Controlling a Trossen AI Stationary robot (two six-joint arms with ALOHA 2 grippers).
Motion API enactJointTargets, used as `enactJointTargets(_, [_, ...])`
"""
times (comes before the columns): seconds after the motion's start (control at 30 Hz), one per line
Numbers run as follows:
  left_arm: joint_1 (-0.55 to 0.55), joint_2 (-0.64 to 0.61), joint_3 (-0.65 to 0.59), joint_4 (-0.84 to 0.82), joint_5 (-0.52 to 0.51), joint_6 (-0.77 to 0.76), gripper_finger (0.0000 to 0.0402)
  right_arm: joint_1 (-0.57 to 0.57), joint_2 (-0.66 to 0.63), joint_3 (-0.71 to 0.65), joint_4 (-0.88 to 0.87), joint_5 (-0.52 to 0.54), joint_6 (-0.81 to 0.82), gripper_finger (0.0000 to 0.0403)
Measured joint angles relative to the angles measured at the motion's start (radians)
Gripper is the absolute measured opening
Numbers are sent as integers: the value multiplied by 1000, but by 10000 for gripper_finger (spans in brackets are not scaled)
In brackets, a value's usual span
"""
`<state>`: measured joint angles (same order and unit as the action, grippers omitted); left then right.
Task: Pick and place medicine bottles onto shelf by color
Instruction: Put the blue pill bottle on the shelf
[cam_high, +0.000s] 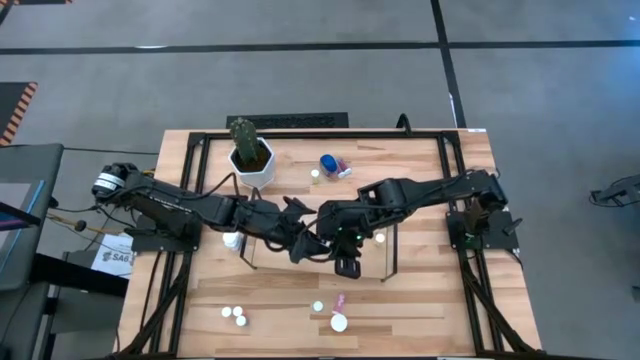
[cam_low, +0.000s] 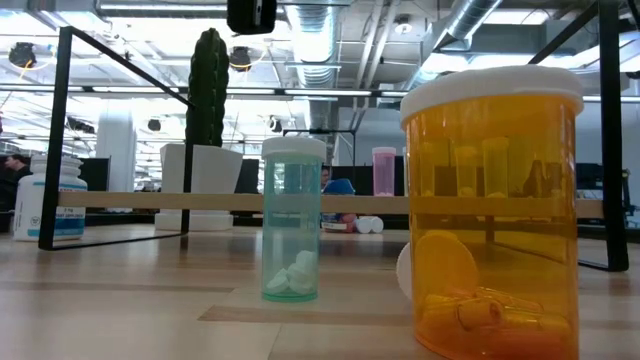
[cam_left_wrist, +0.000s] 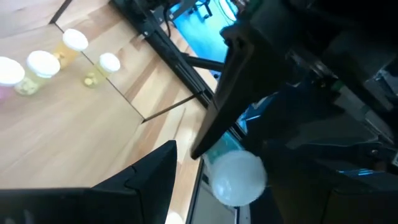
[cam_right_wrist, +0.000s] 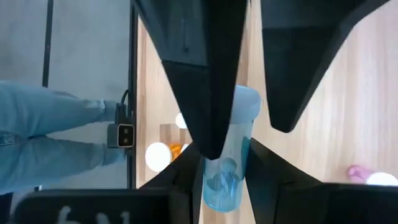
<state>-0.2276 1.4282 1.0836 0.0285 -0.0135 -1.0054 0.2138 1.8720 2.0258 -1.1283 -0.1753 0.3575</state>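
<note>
Both dark arms meet over the low light-wood shelf (cam_low: 130, 202). The right gripper (cam_high: 345, 264) is clamped on one clear pale-blue plastic bottle (cam_right_wrist: 225, 180) with a white cap, and the left gripper (cam_high: 300, 245) sits just beside it, fingers apart. In front of the shelf stand one teal tablet bottle (cam_low: 292, 220) and one fat, glossy orange bottle (cam_low: 490, 220). Behind it stands one ribbed green cactus (cam_low: 208, 85).

A green cactus (cam_high: 243, 133) stands upright in a white hexagonal pot (cam_high: 254, 166) on the wooden table (cam_high: 420, 310). It is left of the left gripper (cam_high: 303, 243), toward the far edge and well apart from it. Past the table edge, on the near side, a person's legs in blue jeans (cam_right_wrist: 56, 134) cross the grey floor (cam_right_wrist: 87, 50), just beside a small black box (cam_right_wrist: 125, 135).
</note>
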Motion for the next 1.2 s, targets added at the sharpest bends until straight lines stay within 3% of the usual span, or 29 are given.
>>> enactJointTargets(0.17, [0,0,0,-11,-1,0,203,-2,-2,0,1,1,-2,108])
enactJointTargets(0.53, [0,-1,1,-10,1,0,97,-1,-2,0,4,1,-1,108])
enactJointTargets(0.77, [0,-1,1,-10,0,0,97,-1,-2,0,-2,1,1,110])
enactJointTargets(0.97, [0,0,-1,-25,-2,0,100,-12,-6,7,-69,-19,15,165])
enactJointTargets(1.2, [12,1,-1,-90,-2,-4,97,-35,-10,141,-341,-43,15,240])
